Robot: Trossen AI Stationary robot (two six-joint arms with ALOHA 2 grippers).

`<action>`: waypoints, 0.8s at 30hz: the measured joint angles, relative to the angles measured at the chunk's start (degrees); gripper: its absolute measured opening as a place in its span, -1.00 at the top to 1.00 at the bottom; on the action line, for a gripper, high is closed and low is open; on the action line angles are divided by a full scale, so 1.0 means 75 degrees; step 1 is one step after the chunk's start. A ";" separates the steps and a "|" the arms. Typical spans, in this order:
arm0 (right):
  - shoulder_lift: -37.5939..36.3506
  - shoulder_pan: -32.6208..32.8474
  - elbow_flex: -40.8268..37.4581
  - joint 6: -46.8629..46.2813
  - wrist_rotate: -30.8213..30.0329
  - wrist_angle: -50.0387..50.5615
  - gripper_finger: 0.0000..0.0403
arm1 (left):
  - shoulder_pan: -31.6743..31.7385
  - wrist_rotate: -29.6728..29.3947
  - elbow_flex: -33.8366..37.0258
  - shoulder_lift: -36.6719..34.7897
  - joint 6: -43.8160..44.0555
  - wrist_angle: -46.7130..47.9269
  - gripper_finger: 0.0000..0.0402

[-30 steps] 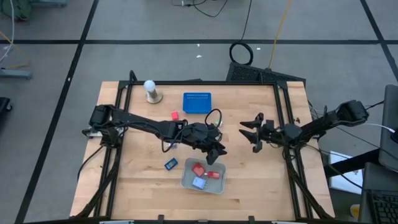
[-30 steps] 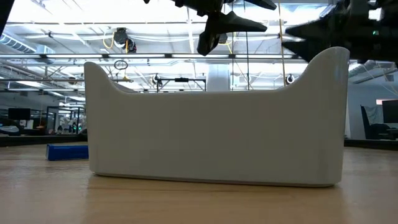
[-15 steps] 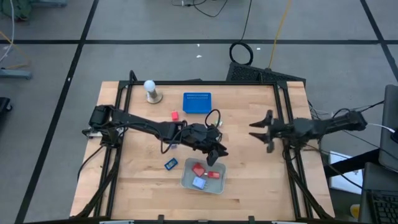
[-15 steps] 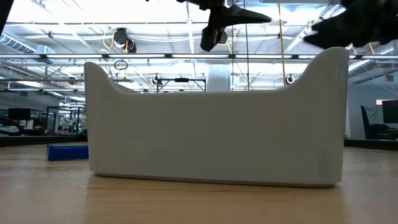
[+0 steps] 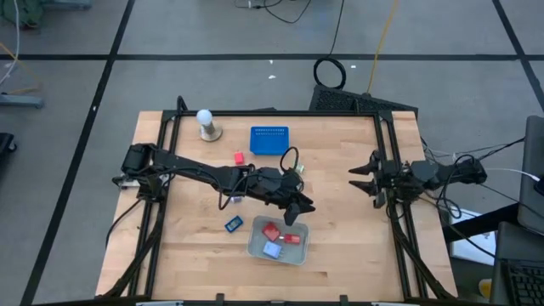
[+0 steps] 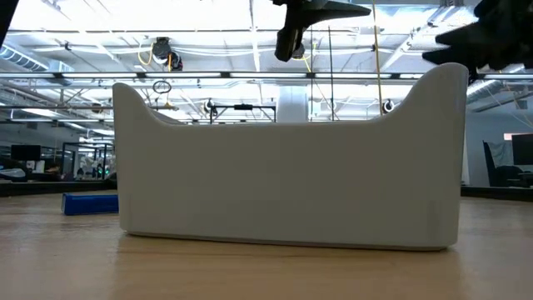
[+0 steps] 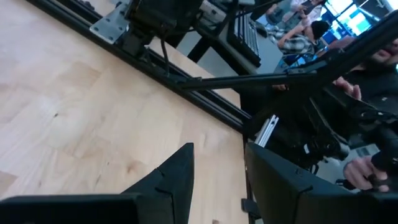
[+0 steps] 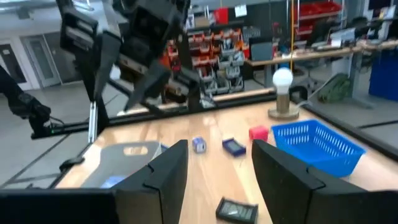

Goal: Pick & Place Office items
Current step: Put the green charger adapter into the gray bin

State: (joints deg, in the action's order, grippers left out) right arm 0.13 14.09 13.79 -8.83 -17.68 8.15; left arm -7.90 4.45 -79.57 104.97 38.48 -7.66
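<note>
Currently 2 red pieces [image 5: 271, 230] and a blue one [image 5: 271, 250] are seen in the grey tray [image 5: 255, 246], lower centre; the left gripper [image 5: 297, 212] is spread above it, the right gripper [image 5: 367, 177] spread at right.

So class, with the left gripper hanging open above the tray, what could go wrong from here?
1. The left gripper hangs over the far rim of the pale grey rectangular tray; descending, it might clip it.
2. The small dark blue block lies close beside the tray, leaving a tight approach.
3. The right gripper waits near the table's right edge, little risk.
</note>
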 joint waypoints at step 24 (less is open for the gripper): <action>0.0419 -0.0001 -0.0104 -0.0723 0.0098 -0.1080 0.15 | -0.0015 0.0038 0.0000 0.0000 0.0449 -0.2332 0.28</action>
State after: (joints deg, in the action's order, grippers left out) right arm 3.28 14.08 13.02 -14.25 -16.94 0.04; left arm -8.01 4.73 -79.57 104.97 41.85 -25.15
